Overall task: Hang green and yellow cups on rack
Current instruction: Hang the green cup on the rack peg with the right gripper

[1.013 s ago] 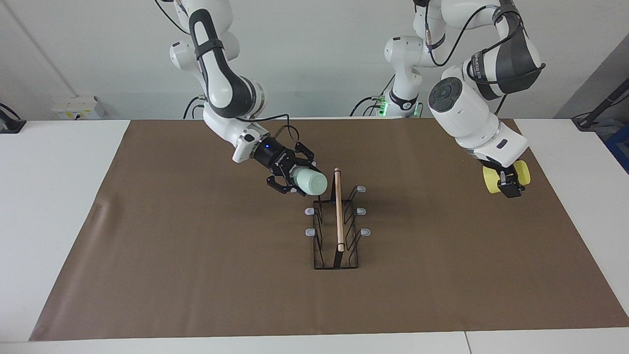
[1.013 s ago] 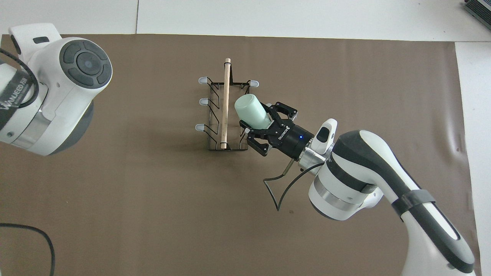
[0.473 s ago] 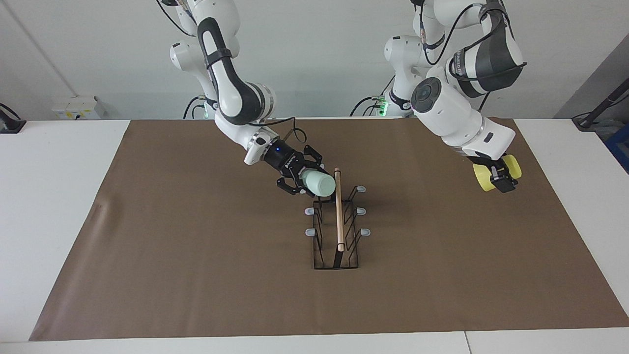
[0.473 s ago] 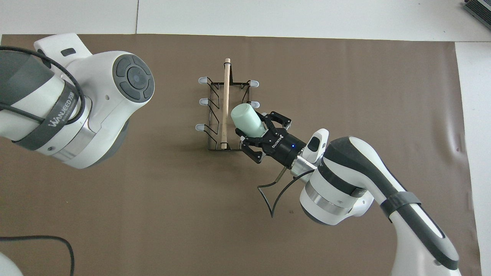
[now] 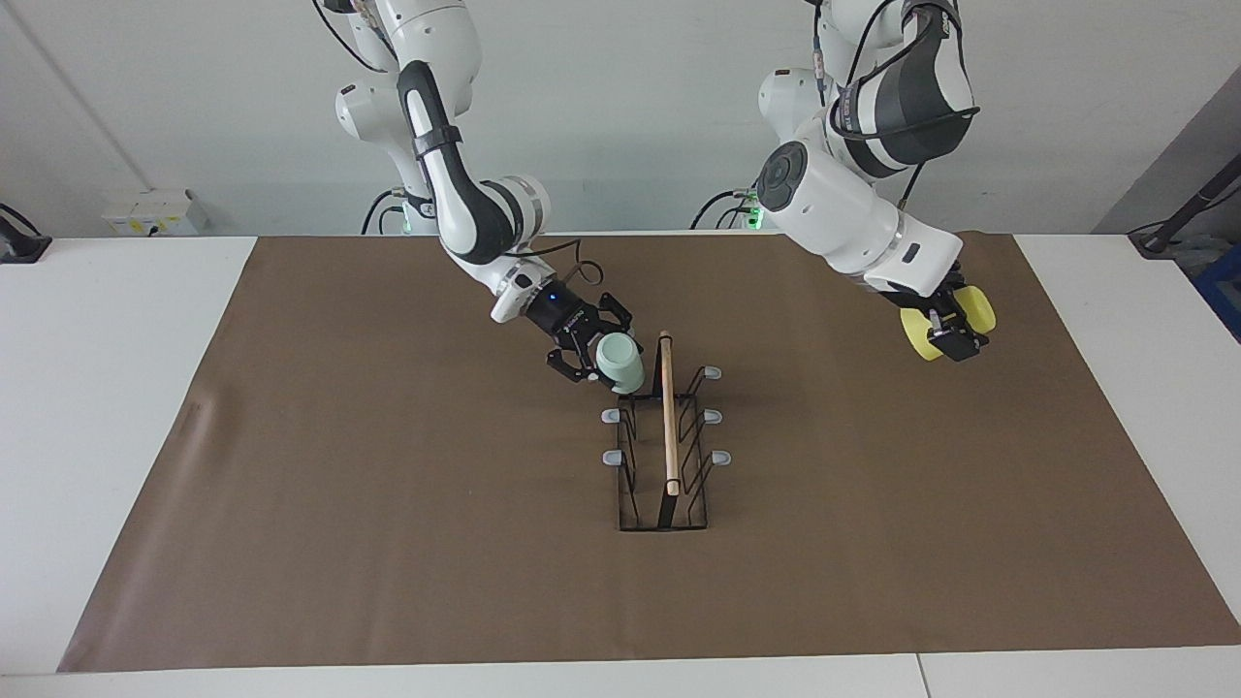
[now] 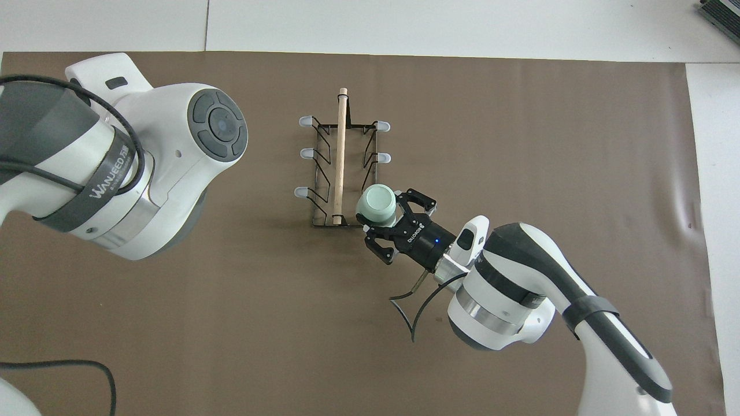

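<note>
While your right gripper (image 5: 593,363) clamps the green cup (image 5: 620,363) over the rack (image 5: 667,441) prong nearest the robots, neither cup's hung yet; your left gripper (image 5: 955,341) grips the yellow cup (image 5: 977,312) well apart from it.
</note>
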